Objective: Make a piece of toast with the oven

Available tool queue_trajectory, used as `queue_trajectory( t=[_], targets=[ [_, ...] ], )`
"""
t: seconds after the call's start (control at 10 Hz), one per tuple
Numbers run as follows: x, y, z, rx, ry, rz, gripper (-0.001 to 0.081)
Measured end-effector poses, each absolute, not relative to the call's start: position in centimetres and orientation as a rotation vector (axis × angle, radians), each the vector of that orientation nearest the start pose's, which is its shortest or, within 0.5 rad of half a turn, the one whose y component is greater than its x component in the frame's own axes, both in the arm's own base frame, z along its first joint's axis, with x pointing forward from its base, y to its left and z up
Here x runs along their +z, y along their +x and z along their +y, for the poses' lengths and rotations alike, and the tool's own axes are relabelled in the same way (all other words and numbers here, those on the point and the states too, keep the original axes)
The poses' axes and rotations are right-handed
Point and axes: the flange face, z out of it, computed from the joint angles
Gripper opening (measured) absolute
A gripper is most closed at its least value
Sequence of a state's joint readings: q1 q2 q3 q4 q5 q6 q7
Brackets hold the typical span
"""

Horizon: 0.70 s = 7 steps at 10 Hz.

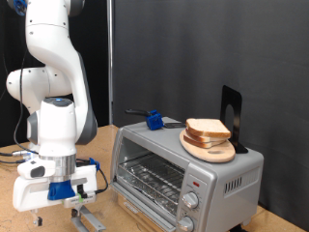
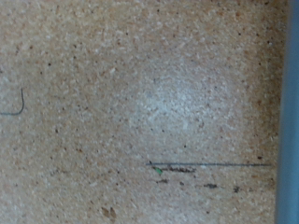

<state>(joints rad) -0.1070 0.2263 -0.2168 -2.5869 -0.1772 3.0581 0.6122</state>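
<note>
The silver-grey oven (image 1: 188, 169) stands at the exterior view's right, and its wire rack (image 1: 150, 179) shows through the open front. Two round knobs (image 1: 189, 203) sit at its lower right corner. The slices of bread are on top of the oven. My gripper (image 1: 87, 217) hangs low at the bottom left, pointing down at the table, left of the oven and close to it. Nothing shows between its fingers. In the wrist view I see only the speckled chipboard table (image 2: 131, 103) and a grey-blue strip at the right edge, with no fingers in the picture.
On the oven's roof lies a round wooden board (image 1: 209, 150) bearing a stack of bread slices (image 1: 207, 129). A black stand (image 1: 231, 116) rises behind it and a small blue object (image 1: 152, 120) sits further left. A grey-blue strip (image 2: 289, 112) borders the wrist view.
</note>
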Motion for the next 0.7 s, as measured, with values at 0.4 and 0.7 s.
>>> queue_trajectory(
  t=[0.4,0.7],
  targets=[
    [21.4,44.6,-14.6,-0.518,-2.978,1.144,0.0682],
    [21.9,45.0,-14.9,-0.545,-2.979,1.152,0.0682]
  ],
)
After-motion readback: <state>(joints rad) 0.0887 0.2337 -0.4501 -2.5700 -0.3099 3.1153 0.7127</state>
